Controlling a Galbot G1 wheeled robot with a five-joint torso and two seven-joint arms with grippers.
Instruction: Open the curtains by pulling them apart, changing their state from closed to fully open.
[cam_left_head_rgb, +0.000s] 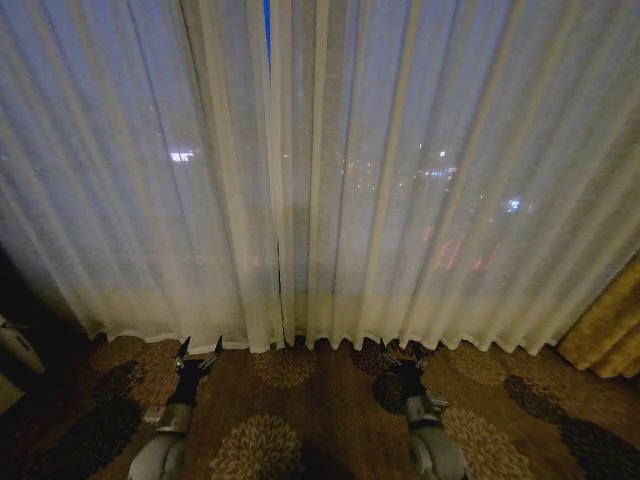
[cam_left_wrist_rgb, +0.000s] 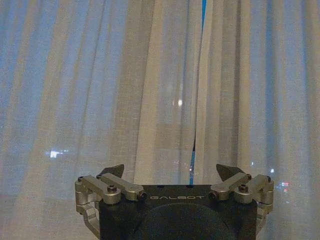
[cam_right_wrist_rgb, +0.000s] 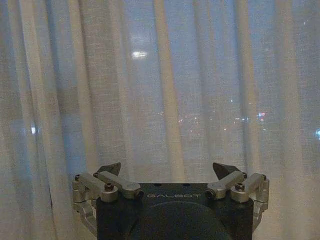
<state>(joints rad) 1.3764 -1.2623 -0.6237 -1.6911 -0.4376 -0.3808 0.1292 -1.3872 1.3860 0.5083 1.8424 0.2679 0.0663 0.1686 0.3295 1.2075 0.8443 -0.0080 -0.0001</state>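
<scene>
Two sheer off-white curtains hang closed across the window, the left panel (cam_left_head_rgb: 140, 180) and the right panel (cam_left_head_rgb: 440, 180) meeting at a narrow slit (cam_left_head_rgb: 268, 30) near the middle. My left gripper (cam_left_head_rgb: 199, 349) is low, just short of the left panel's hem, open and holding nothing. My right gripper (cam_left_head_rgb: 401, 355) is low before the right panel's hem, also open and empty. In the left wrist view the open left gripper (cam_left_wrist_rgb: 170, 172) faces the slit (cam_left_wrist_rgb: 193, 150) between the panels. In the right wrist view the open right gripper (cam_right_wrist_rgb: 168, 170) faces the pleated curtain fabric (cam_right_wrist_rgb: 165, 90).
A golden-brown drape (cam_left_head_rgb: 610, 335) hangs at the far right. Patterned brown carpet (cam_left_head_rgb: 300, 420) covers the floor under both arms. A pale object (cam_left_head_rgb: 20, 350) sits at the left edge. City lights glow through the fabric.
</scene>
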